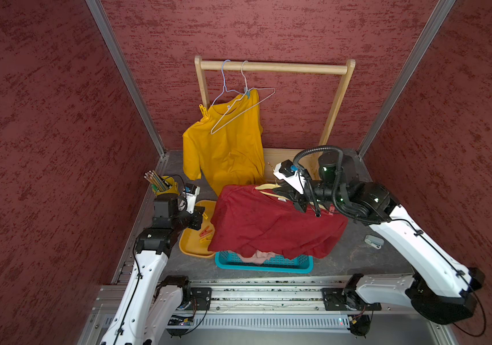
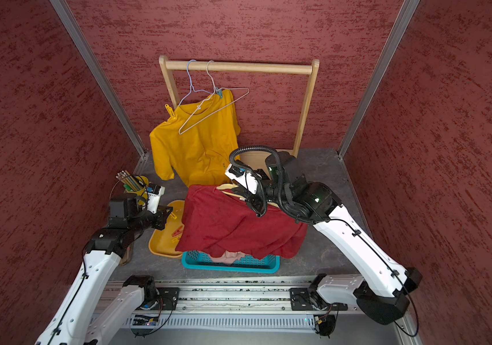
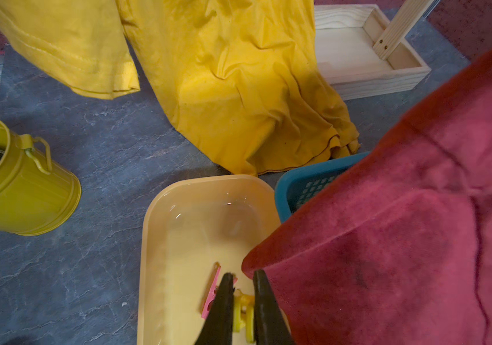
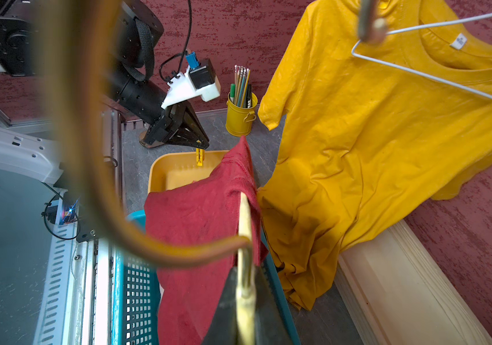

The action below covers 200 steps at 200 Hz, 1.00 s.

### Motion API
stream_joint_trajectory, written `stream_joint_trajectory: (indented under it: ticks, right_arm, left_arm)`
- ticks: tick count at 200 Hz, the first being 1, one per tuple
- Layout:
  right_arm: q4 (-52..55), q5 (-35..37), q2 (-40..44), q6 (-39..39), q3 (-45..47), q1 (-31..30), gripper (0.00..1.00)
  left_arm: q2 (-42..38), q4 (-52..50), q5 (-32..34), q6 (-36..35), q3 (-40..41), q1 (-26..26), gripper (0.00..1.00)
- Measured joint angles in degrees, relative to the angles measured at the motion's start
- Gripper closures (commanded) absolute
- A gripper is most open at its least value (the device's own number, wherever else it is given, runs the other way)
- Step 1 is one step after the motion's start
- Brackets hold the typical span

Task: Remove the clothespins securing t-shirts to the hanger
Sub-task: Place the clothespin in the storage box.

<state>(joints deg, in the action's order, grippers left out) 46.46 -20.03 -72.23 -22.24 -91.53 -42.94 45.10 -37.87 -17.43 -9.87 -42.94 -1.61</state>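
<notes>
Hovering over the yellow tray (image 3: 161,239), the left gripper (image 3: 243,277) shows jaws slightly parted about a yellow clothespin (image 3: 243,312); gripped or loose, cannot tell. A pink clothespin (image 3: 210,298) lies in the tray. The mustard t-shirt (image 1: 227,143) hangs behind, yellow peg (image 1: 204,112) and blue peg (image 1: 247,94) attached. The right gripper (image 4: 246,271) is clamped on the wooden hanger (image 4: 244,224) carrying the dark red t-shirt (image 1: 268,224).

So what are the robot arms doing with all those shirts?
They're unpegging laundry. The left end effector hangs over the yellow tray with a yellow clothespin between its fingers; whether it's gripped or dropping, I can't tell. The right end effector is shut on the wooden hanger carrying the dark red t-shirt over the blue basket. The mustard t-shirt has a yellow peg and a blue peg clipped on.
</notes>
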Motion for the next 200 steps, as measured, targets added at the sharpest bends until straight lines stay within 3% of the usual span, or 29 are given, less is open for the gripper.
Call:
stream_joint_trajectory:
  ticks: [36, 60, 102, 134, 175, 200]
  right_arm:
    - [-0.09, 0.42, 0.0, 0.44, 0.0, 0.0, 1.0]
    - [-0.5, 0.66, 0.0, 0.63, 0.0, 0.0, 1.0]
    - [-1.27, 1.2, 0.0, 0.83, 0.0, 0.0, 1.0]
    - [-2.89, 1.68, 0.35, 0.96, 0.15, 0.0, 1.0]
    - [-5.6, 1.4, 1.38, 1.68, 0.87, 0.0, 1.0]
    - [-7.61, 0.11, 1.31, 2.4, 2.58, 0.0, 1.0]
  left_arm:
    - [0.98, 0.87, 0.48, -0.11, 0.24, 0.0, 0.62]
    - [0.96, 1.01, 0.68, -0.52, 0.13, 0.0, 0.56]
    - [0.24, -0.02, 0.96, -0.74, -1.36, 0.0, 0.55]
    - [-1.86, -0.61, 0.28, -1.42, -7.1, 0.0, 0.55]
    - [-5.07, 7.43, -8.83, -2.29, -13.49, -0.94, 0.55]
    - [-3.85, 13.2, -15.41, -3.61, -14.93, -5.01, 0.54]
